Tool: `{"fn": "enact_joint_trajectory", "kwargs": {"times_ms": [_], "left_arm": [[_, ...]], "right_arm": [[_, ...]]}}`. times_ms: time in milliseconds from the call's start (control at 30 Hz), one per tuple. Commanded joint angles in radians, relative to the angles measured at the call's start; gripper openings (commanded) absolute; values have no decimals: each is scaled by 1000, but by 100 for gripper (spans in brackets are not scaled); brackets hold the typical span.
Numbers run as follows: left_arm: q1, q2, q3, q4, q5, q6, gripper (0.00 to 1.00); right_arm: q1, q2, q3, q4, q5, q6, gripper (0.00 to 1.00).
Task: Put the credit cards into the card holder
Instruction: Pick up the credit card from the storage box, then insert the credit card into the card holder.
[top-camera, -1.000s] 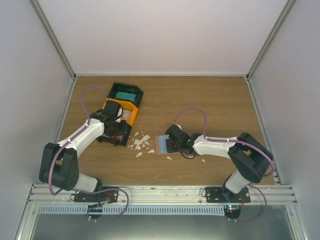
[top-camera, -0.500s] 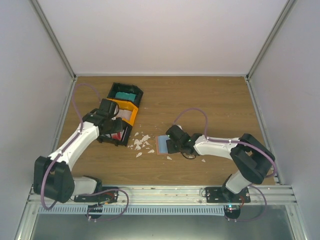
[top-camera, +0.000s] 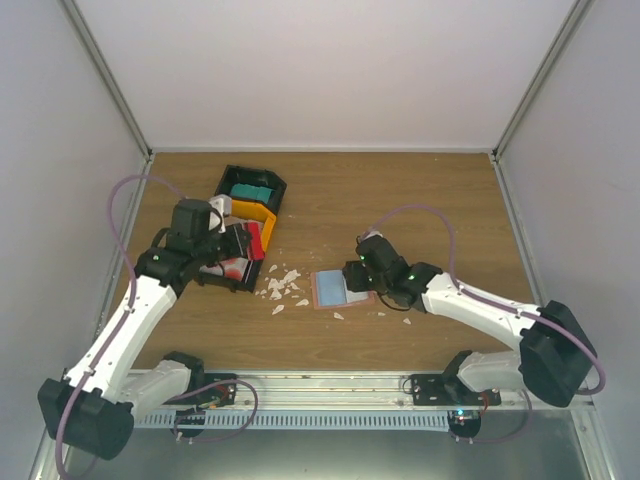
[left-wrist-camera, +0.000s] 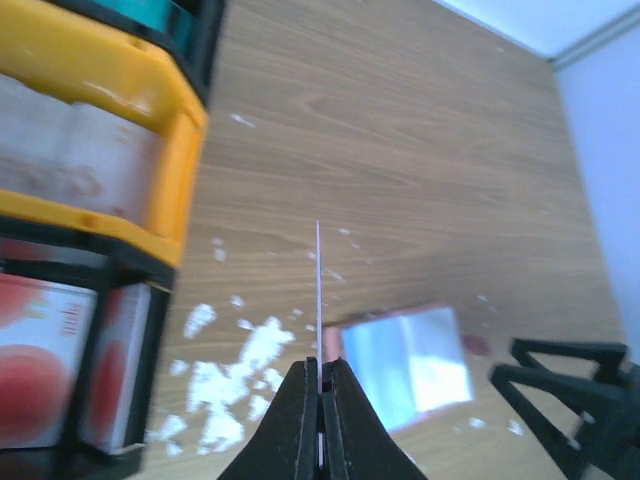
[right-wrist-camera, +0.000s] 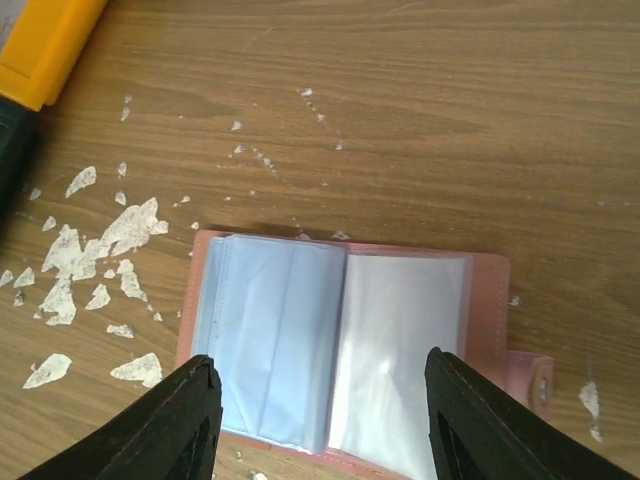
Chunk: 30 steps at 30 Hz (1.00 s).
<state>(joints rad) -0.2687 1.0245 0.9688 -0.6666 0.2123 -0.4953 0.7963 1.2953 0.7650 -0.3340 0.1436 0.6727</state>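
White arm links (top-camera: 125, 330), black joints (top-camera: 550, 350), purple cables (top-camera: 112, 210).

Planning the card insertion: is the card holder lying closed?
No, the card holder lies spread open, its clear sleeves facing up.

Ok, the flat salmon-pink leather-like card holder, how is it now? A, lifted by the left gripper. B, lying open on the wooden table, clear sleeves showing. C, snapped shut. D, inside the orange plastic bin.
B: the right wrist view shows the card holder spread open flat on the table, its sleeves facing up.
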Motion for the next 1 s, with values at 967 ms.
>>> {"fn": "enact_joint_trajectory", "kwargs": {"times_ms": [967], "left_arm": [[-369,128,-367,961,453,-551,0]], "right_arm": [[-157,-275,-335,753,-832,304,53]]}}
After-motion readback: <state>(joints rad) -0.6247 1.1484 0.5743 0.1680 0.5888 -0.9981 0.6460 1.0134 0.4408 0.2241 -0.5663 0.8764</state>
